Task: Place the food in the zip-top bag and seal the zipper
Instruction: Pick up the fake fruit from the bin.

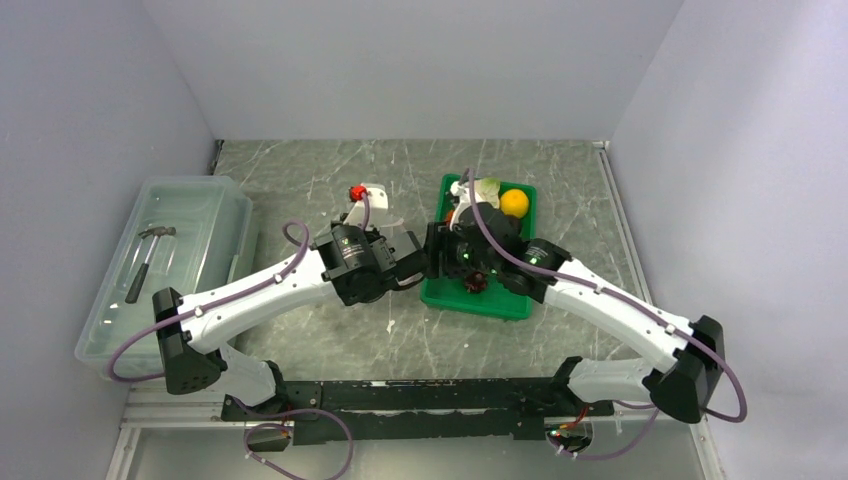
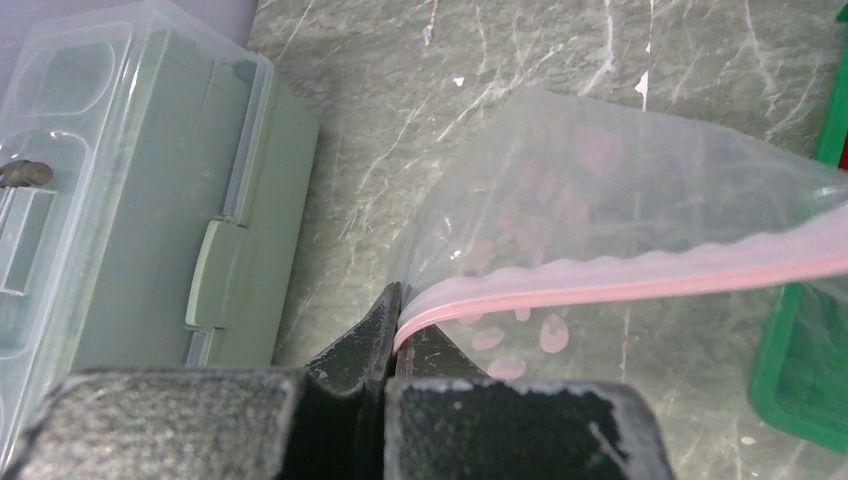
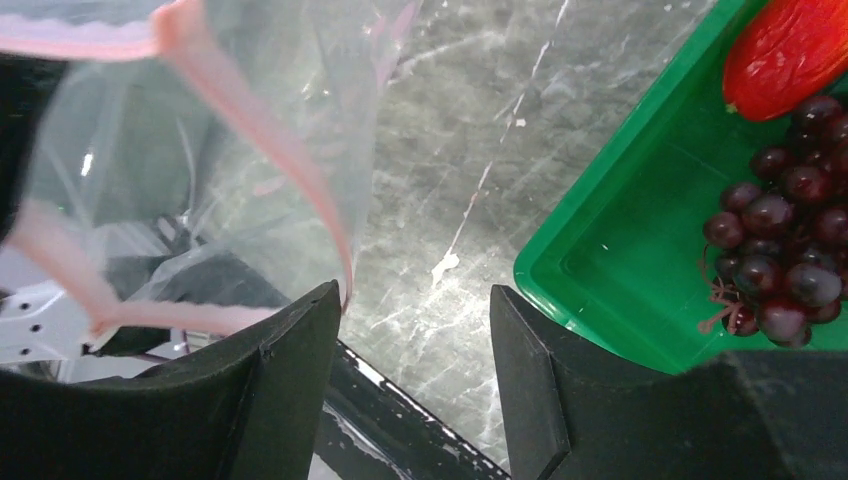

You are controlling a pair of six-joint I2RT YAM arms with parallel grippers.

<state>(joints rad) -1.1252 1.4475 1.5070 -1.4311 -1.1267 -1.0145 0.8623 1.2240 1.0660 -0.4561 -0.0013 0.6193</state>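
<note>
My left gripper point(image 2: 397, 300) is shut on one end of the pale pink zipper point(image 2: 640, 275) of the clear zip-top bag point(image 2: 620, 180), which hangs open over the table. In the top view the left gripper point(image 1: 412, 272) sits just left of the green tray point(image 1: 470, 300). My right gripper point(image 3: 415, 300) is open and empty, its left finger beside the bag's open mouth point(image 3: 255, 140). The tray point(image 3: 620, 250) holds the purple grapes point(image 3: 780, 260) and a red piece point(image 3: 790, 50). The top view also shows the orange fruit point(image 1: 514, 203) and the leafy vegetable point(image 1: 487, 188).
A large translucent bin point(image 1: 190, 210) with a hammer point(image 1: 150, 255) on top stands at the left, and its lid also shows in the left wrist view point(image 2: 150, 200). A small red item point(image 1: 355, 192) sits on my left wrist. Grey walls close three sides.
</note>
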